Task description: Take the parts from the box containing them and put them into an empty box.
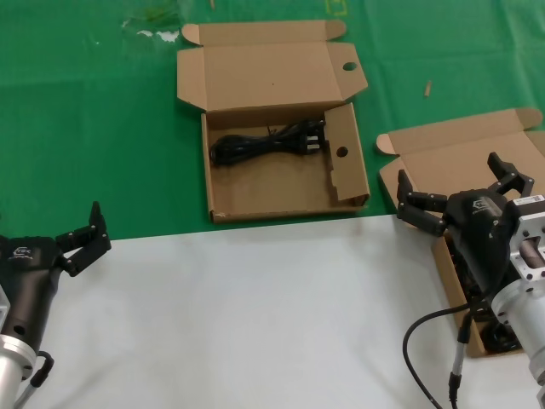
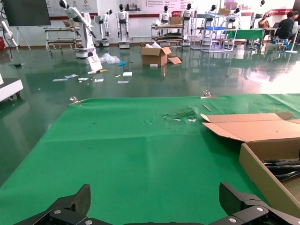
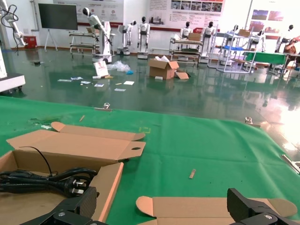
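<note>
White worktop (image 1: 255, 315) nearest, green cloth beyond. Right claw (image 1: 460, 198) hovers spread over the plain-lidded box (image 1: 460, 153), whose cables the arm mostly hides; a blind descent could snag loops. Left claw (image 1: 81, 239) waits spread, well apart. Farther off, the holed box (image 1: 272, 136) already holds one cable (image 1: 268, 141); only the wrist views show the hall behind.

Bright, even overhead light; soft shadows inside the boxes; strong glare on the far glossy floor (image 3: 262, 101).
</note>
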Controlling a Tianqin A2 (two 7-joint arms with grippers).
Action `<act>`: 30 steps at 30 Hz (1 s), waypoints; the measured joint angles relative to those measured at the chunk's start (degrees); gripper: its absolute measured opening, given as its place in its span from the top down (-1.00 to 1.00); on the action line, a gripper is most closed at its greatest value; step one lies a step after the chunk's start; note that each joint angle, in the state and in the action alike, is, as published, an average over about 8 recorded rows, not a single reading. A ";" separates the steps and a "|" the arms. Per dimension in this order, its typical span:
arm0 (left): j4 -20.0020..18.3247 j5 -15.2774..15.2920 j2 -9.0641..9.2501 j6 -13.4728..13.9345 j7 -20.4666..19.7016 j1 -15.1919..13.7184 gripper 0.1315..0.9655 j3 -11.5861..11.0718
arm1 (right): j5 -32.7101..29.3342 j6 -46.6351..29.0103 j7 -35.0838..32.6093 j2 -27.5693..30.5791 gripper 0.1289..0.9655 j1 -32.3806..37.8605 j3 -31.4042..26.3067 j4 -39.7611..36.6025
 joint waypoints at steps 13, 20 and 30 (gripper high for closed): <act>0.00 0.00 0.00 0.00 0.00 0.00 -1.00 0.00 | 0.00 0.00 0.00 0.00 -1.00 0.00 0.00 0.00; 0.00 0.00 0.00 0.00 0.00 0.00 -1.00 0.00 | 0.00 0.00 0.00 0.00 -1.00 0.00 0.00 0.00; 0.00 0.00 0.00 0.00 0.00 0.00 -1.00 0.00 | 0.00 0.00 0.00 0.00 -1.00 0.00 0.00 0.00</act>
